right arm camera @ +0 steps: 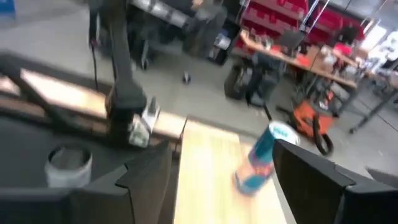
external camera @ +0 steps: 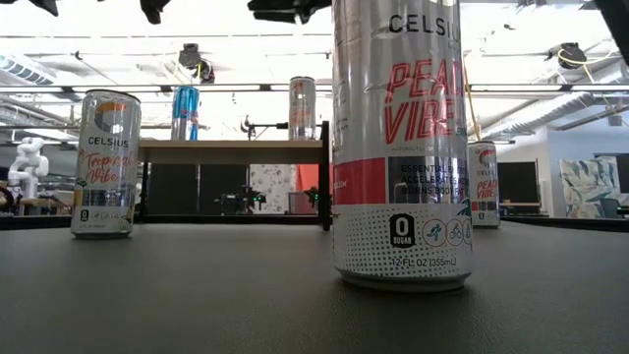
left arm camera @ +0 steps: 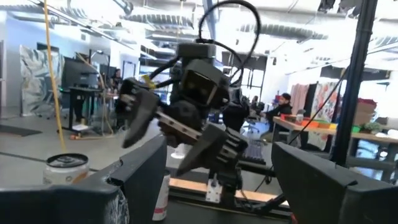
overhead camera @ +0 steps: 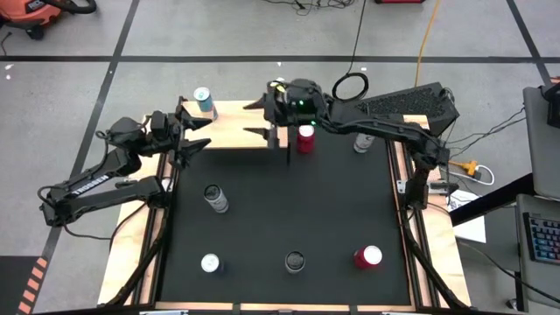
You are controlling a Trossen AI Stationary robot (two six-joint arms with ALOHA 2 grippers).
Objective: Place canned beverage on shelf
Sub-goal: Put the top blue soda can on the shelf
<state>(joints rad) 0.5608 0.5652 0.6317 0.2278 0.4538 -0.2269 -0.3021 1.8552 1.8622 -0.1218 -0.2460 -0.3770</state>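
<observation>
Your left gripper [overhead camera: 194,136], at ten o'clock, gapes wide and empty beside the shelf [overhead camera: 229,122] at eleven, which carries a blue can [overhead camera: 204,100]. Your right gripper [overhead camera: 267,118], at twelve, also gapes empty near the red can [overhead camera: 305,138].

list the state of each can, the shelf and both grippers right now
shelf: holds the blue can and another can
blue can: upright on shelf
red can: upright beside shelf
white can: upright on table
left gripper: open, empty
right gripper: open, empty, over shelf
</observation>
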